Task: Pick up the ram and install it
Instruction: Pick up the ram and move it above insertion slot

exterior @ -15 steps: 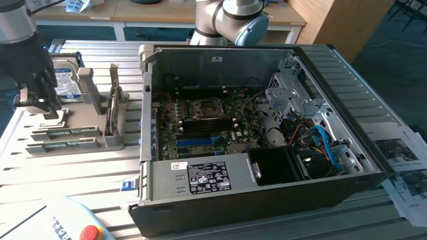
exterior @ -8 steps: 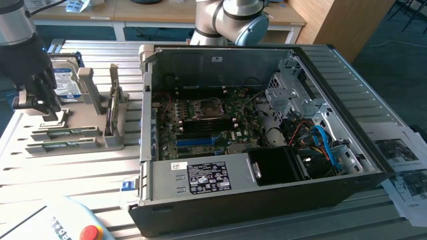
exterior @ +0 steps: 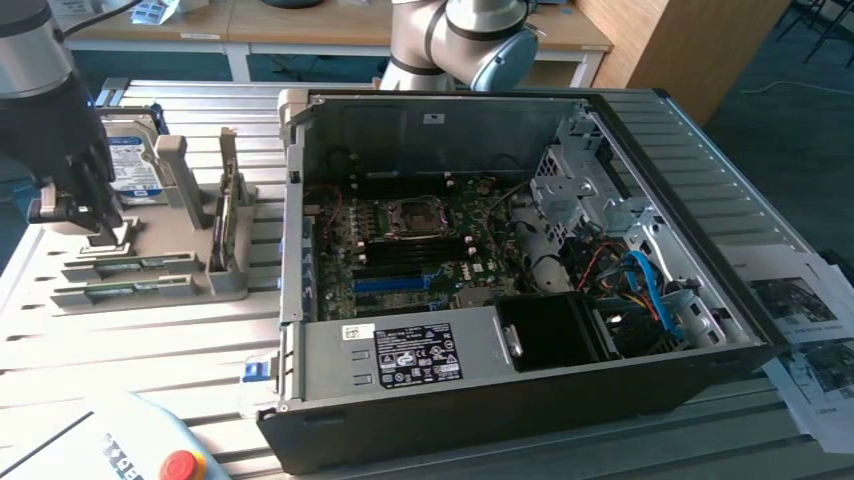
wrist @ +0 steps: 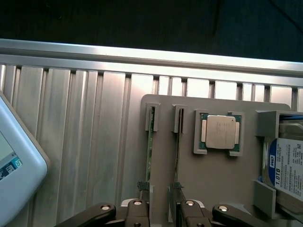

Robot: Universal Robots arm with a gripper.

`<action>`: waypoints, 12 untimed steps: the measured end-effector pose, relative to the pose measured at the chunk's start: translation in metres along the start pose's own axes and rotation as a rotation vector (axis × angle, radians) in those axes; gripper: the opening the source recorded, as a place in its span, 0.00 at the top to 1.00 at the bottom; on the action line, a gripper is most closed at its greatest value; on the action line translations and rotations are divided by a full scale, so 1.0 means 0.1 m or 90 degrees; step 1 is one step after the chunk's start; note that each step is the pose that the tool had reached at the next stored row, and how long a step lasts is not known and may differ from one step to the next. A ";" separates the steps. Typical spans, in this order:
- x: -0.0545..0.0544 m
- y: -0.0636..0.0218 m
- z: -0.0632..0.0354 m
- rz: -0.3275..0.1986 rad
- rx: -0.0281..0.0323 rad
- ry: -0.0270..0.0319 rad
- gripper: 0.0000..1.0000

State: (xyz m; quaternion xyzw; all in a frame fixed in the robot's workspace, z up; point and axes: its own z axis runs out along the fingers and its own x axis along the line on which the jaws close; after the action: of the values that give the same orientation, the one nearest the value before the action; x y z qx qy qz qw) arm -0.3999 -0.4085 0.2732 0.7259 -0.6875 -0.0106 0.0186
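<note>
Computer case [exterior: 561, 405], hard drive [exterior: 134, 165], processor [wrist: 220, 132]

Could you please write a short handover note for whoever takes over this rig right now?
The hand is open and empty, over the grey holder.
Two ram sticks stand on edge in its slots, beside the processor and hard drive.
Done: nothing lifted.
Left: pick up a ram stick and install it; the blue slot in the open case looks empty.
</note>
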 end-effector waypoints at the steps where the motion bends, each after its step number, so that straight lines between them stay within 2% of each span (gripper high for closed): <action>1: 0.00 -0.001 0.014 0.000 -0.0001 0.0000 0.69; 8: 0.01 -0.003 0.101 0.000 0.0000 0.0000 0.69; 12: 0.01 -0.004 0.117 0.000 -0.0002 0.0001 0.69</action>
State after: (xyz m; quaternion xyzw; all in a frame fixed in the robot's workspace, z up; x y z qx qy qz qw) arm -0.3999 -0.4098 0.2616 0.7259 -0.6875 -0.0106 0.0187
